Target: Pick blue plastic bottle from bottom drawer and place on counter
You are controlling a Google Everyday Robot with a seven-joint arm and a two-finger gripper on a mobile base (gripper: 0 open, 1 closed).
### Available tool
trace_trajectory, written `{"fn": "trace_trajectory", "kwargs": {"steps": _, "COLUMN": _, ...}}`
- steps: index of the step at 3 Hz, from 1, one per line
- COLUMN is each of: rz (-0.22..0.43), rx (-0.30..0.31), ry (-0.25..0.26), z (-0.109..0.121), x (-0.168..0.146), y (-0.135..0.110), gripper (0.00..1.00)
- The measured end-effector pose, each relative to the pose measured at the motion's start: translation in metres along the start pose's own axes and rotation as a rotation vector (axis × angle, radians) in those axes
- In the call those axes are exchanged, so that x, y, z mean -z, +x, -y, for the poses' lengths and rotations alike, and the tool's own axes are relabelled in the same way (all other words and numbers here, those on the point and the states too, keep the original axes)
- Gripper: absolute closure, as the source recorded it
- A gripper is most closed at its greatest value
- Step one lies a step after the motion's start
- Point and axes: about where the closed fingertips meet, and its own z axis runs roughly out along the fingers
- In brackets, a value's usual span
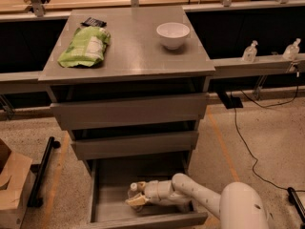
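While my arm bends down from the right into the open bottom drawer, the gripper sits low over the drawer floor, toward its front. Right at the gripper's tip, touching it on the far side, I see the blue plastic bottle, white cap uppermost. Whether the gripper is clamped on it or only resting against it, I cannot tell. High above the gripper lies the counter. On it, a white bowl stands up and to the gripper's right, and a green pouch lies up and to its left. Far left of the gripper, on the floor, stands a cardboard box.
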Motion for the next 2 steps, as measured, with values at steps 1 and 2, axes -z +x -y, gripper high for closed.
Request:
{"fn": "trace_trajectory", "kwargs": {"steps": 1, "rz": -0.005, "rx": -0.009, "ry": -0.015, "z": -0.013, "x": 0.033, "y": -0.018, "gripper": 0.87}}
{"fn": "trace_trajectory", "kwargs": {"steps": 2, "rz": -0.057, "rx": -0.014, "ry": -0.036, "z": -0.038, "x": 0.094, "y": -0.059, "gripper": 1.00}}
